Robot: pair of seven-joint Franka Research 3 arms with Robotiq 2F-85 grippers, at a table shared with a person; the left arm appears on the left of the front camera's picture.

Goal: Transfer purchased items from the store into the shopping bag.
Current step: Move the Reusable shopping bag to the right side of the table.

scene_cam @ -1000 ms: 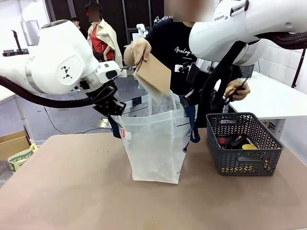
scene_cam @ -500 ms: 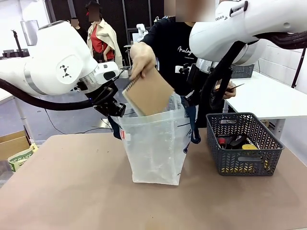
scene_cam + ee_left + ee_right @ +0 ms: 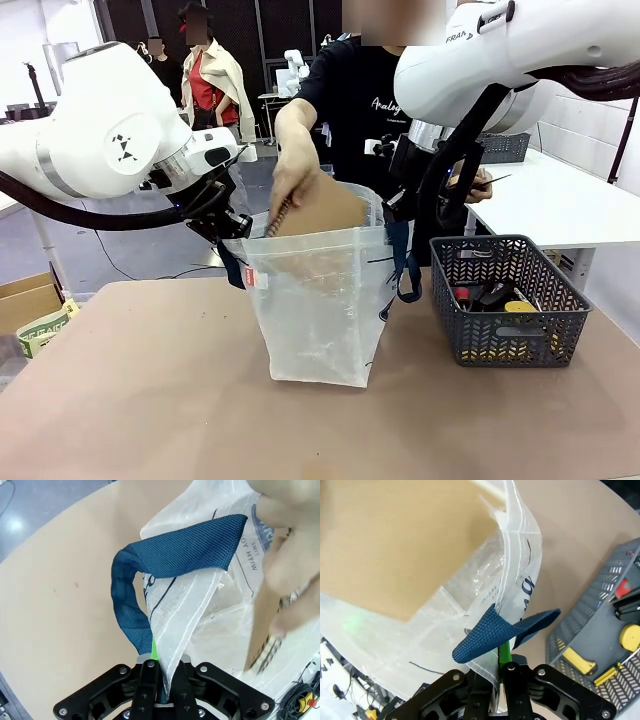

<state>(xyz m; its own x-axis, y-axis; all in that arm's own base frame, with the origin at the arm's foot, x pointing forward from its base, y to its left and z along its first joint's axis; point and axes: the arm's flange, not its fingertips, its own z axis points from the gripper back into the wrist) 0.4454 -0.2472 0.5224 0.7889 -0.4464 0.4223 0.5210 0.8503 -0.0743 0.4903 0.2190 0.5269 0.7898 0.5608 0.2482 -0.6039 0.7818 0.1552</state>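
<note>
The translucent shopping bag (image 3: 320, 310) stands upright mid-table, its mouth held open. My left gripper (image 3: 228, 232) is shut on the bag's left rim, beside a navy strap (image 3: 170, 555). At the right rim, my right gripper (image 3: 398, 205) is shut on the plastic next to the other strap (image 3: 490, 635). A person's hand (image 3: 295, 170) holds a brown spiral notebook (image 3: 315, 215), one of the purchased items, half inside the bag's mouth. The left wrist view shows my left gripper (image 3: 162, 672) pinching the bag's edge. My right gripper (image 3: 497, 672) pinches the rim, with the notebook (image 3: 395, 540) beyond it.
A dark grey mesh basket (image 3: 510, 340) with yellow, black and red small goods stands right of the bag. The person stands at the far side, the other hand (image 3: 480, 185) holding a thin dark object. A cardboard box (image 3: 25, 300) sits off the table's left edge.
The person's hand has brought the notebook down from above the bag into its mouth. Both grippers keep their hold on the rim, and the bag has shifted slightly left.
</note>
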